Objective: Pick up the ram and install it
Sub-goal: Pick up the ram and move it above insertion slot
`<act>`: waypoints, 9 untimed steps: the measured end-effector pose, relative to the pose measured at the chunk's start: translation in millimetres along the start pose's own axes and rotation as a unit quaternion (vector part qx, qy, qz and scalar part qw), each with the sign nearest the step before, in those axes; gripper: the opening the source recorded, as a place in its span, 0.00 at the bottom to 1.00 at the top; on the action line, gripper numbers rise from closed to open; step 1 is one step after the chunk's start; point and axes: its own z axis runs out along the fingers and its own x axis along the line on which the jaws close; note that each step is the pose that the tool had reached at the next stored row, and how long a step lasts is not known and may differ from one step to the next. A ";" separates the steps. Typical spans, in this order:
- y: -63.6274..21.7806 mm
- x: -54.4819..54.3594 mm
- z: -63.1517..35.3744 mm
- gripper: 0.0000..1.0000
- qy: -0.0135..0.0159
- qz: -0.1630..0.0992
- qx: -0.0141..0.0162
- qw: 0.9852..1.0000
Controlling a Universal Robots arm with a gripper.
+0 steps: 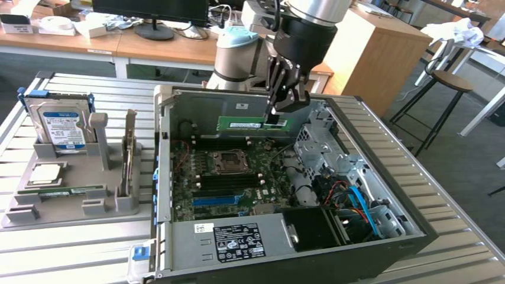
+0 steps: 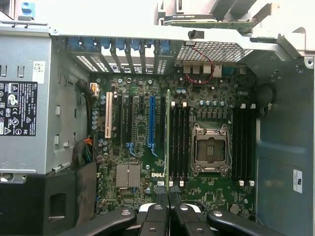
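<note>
Claw (image 1: 278,118) clenched on my one ram (image 1: 251,124), hanging over the open computer case (image 1: 205,109), twelve o'clock of its processor socket (image 1: 229,160). Exterior view adds one hard drive (image 1: 63,124) at nine o'clock; wrist view shows the ram edge-on.

Wooden desks (image 1: 71,42) line the back, a round stool (image 1: 451,80) on grey floor (image 1: 465,157) beside a wooden cabinet (image 1: 371,53)
</note>
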 end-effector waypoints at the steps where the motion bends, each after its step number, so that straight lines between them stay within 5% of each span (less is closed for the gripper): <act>1: 0.0 0.0 0.1 0.11 0.000 0.000 0.000 1.000; 9: -3.2 0.1 1.2 0.11 0.000 0.000 -0.005 1.000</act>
